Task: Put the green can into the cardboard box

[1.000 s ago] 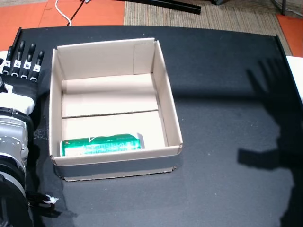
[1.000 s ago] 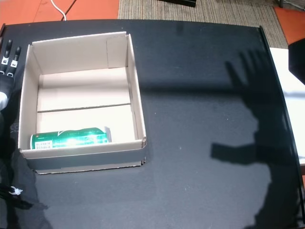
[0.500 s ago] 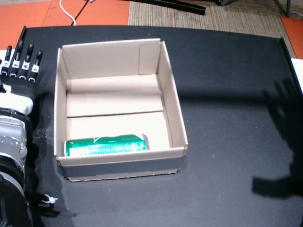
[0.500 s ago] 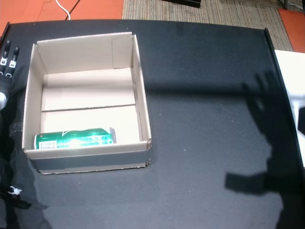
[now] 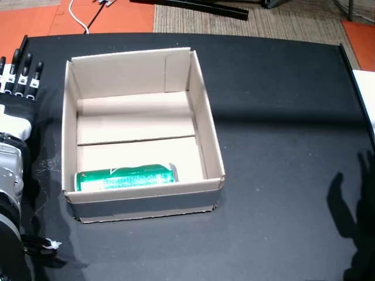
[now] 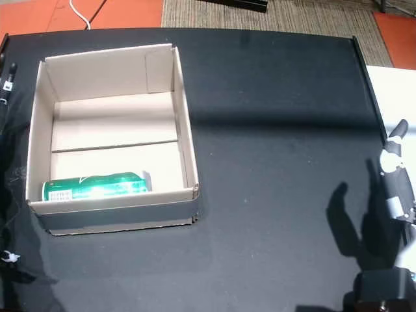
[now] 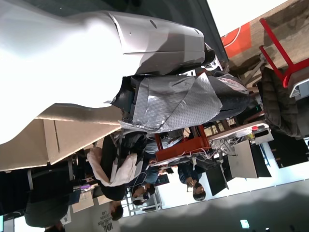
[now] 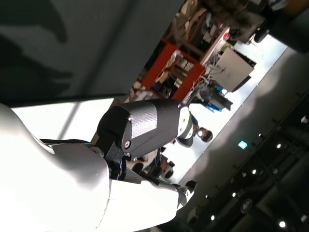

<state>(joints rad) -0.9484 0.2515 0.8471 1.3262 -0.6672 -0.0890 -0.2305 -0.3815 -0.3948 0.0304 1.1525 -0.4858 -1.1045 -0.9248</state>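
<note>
The green can [image 5: 125, 178] lies on its side inside the cardboard box [image 5: 202, 111], against the near wall; it shows the same way in both head views, as can [image 6: 95, 186] and box [image 6: 184, 123]. My left hand [image 5: 16, 96] is held at the black table's left edge, left of the box, fingers straight and apart, holding nothing. Only a fingertip of it [image 6: 8, 81] shows in the other head view. My right hand [image 6: 395, 181] hangs at the table's far right edge, far from the box, fingers extended and empty. Its thumb [image 8: 140, 128] appears in the right wrist view.
The black table [image 5: 281, 117] stretches bare to the right of the box, with the right hand's shadow [image 6: 354, 224] on it. Orange floor and a woven mat [image 5: 258, 20] lie beyond the far edge. A white cable [image 5: 76, 14] runs at the back left.
The right hand's shadow has slid toward the near right corner and the right hand itself now shows at the right edge. The left hand has drawn slightly left. The can stays put.
</note>
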